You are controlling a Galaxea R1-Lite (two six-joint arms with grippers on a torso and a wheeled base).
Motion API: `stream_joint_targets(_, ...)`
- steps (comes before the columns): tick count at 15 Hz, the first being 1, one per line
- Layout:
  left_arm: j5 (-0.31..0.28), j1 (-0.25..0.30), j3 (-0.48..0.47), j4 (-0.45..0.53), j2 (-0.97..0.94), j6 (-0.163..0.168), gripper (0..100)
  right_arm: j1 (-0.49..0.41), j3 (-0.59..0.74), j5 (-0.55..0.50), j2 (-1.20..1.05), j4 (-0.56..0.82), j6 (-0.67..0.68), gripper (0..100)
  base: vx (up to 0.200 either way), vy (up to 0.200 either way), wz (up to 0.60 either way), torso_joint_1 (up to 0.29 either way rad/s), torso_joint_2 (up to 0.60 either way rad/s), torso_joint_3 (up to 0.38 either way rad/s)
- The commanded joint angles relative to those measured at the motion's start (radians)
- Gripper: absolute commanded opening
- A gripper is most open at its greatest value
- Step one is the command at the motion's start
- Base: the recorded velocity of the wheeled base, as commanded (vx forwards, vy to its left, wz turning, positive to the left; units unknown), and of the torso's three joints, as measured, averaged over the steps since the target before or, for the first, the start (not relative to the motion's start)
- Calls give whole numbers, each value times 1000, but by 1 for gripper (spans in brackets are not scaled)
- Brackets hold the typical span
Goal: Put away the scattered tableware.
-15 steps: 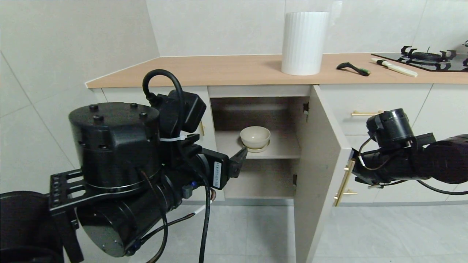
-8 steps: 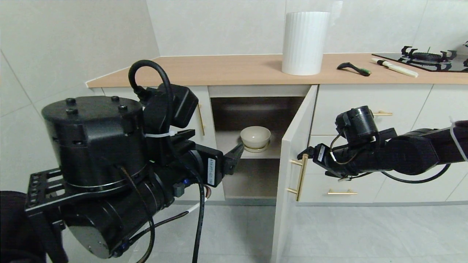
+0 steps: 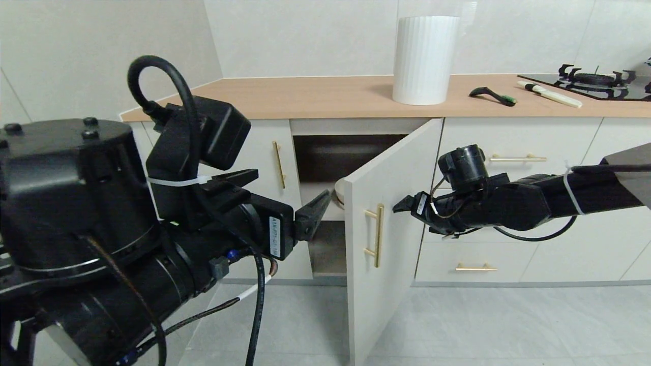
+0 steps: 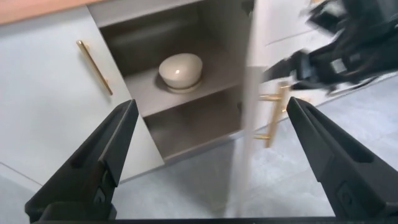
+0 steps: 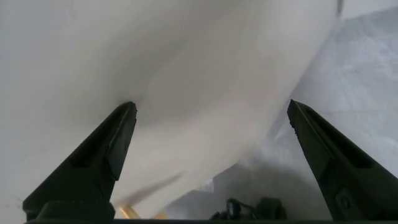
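Before the shelf (image 4: 214,84), half-shut cabinet door (image 3: 391,203) partly hid the bowl (image 4: 180,70), right claw (image 5: 211,106) gaped empty near its face, left claw (image 4: 211,104) gaped empty too, white canister (image 3: 423,60) stood on table (image 3: 315,96).

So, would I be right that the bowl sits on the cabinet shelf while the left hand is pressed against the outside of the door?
Not quite: the head view shows the right hand against the door; the left hand hangs apart from it. The bowl does sit on the shelf.
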Motion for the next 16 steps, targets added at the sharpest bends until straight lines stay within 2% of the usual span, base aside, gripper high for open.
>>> stream_joint_targets(1,0,-2,0,1,-22,2,100,5,-57,-7,60,0,1,100,0,0,0,0,0,0)
stream_joint_targets(2,0,-2,5,1,-27,6,100,7,-66,-10,65,0,1,100,0,0,0,0,0,0)
stream_joint_targets(9,0,-6,18,0,-57,34,100,15,-126,-14,89,-2,6,100,200,0,0,3,0,2)
stream_joint_targets(11,1,-32,34,-2,-79,54,100,15,-147,-24,106,-3,11,100,0,0,0,0,0,0)
stream_joint_targets(14,0,-48,37,-2,-85,58,100,15,-176,-34,121,-5,12,100,0,0,0,0,0,0)
stream_joint_targets(16,0,-46,37,0,-82,57,100,15,-230,-91,145,-11,43,100,0,0,0,0,0,0)
